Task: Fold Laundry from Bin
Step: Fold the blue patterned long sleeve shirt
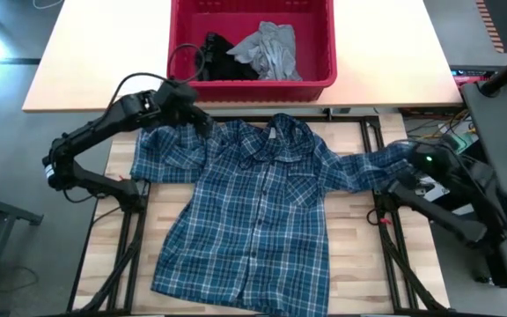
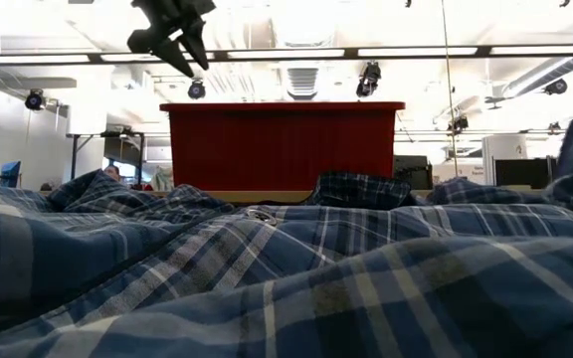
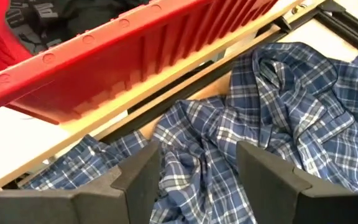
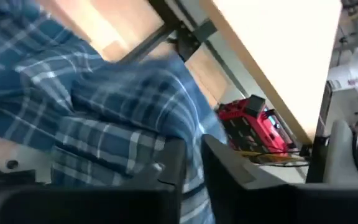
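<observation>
A blue-and-white plaid button shirt (image 1: 253, 211) is lying spread face up across the centre of the high view, collar toward the top, both sleeves reaching outward. Its hem is reaching the lower edge of the frame, and bare wood is showing to either side of the body. Above the collar, the red bin (image 1: 324, 40) is sitting at top centre, holding a crumpled light grey T-shirt (image 1: 271, 50) beside a small black garment (image 1: 218, 55). The left gripper (image 1: 192, 110) is hovering over the shirt's sleeve at upper left, its fingers (image 3: 138, 180) standing apart with nothing between them. At the right edge, the right gripper (image 4: 188, 168) is pinching the other sleeve's cuff, its fingers nearly together around the plaid cloth.
</observation>
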Robot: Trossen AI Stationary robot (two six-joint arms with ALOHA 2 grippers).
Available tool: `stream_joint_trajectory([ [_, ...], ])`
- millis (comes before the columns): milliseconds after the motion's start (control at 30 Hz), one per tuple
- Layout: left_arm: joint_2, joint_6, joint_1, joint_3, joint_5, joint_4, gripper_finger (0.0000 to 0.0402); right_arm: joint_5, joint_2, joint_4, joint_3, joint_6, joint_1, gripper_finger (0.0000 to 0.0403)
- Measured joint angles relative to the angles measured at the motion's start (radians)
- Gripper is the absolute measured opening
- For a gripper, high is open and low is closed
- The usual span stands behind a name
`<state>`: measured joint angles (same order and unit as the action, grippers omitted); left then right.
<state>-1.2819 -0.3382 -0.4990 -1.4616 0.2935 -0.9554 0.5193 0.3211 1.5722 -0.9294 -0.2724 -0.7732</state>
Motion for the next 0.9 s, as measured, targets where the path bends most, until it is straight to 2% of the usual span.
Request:
stream_joint_trajectory([
  [167,0.001,-0.001,-0.043,0.002,-0.03,-0.033,0.0241,-0.047,0.195,-0.007,-0.028,-0.032,0.0,0.0133],
  [267,0.009,0.055,-0.046,0.002,-0.032,-0.036,0.0275,-0.07,0.316,-0.004,-0.075,-0.041,0.0,0.0176],
  [367,0.026,0.08,-0.022,0.01,-0.117,-0.036,0.03,-0.226,0.418,-0.002,-0.149,-0.088,0.001,0.0205],
  [500,0.03,0.109,0.047,0.054,-0.249,-0.031,0.031,-0.523,0.538,-0.043,-0.231,-0.042,0.004,0.0215],
  [600,0.031,0.105,0.119,0.127,-0.26,0.031,0.0311,-0.684,0.608,-0.142,-0.242,0.059,0.032,0.0212],
  [700,0.023,0.055,0.183,0.231,-0.258,0.146,0.0311,-0.77,0.669,-0.279,-0.203,0.211,0.093,0.0211],
  [833,0.01,-0.06,0.212,0.368,-0.224,0.279,0.0311,-0.774,0.758,-0.452,-0.114,0.441,0.162,0.0224],
  [900,0.006,-0.088,0.211,0.43,-0.2,0.317,0.0311,-0.751,0.802,-0.513,-0.072,0.507,0.173,0.0232],
])
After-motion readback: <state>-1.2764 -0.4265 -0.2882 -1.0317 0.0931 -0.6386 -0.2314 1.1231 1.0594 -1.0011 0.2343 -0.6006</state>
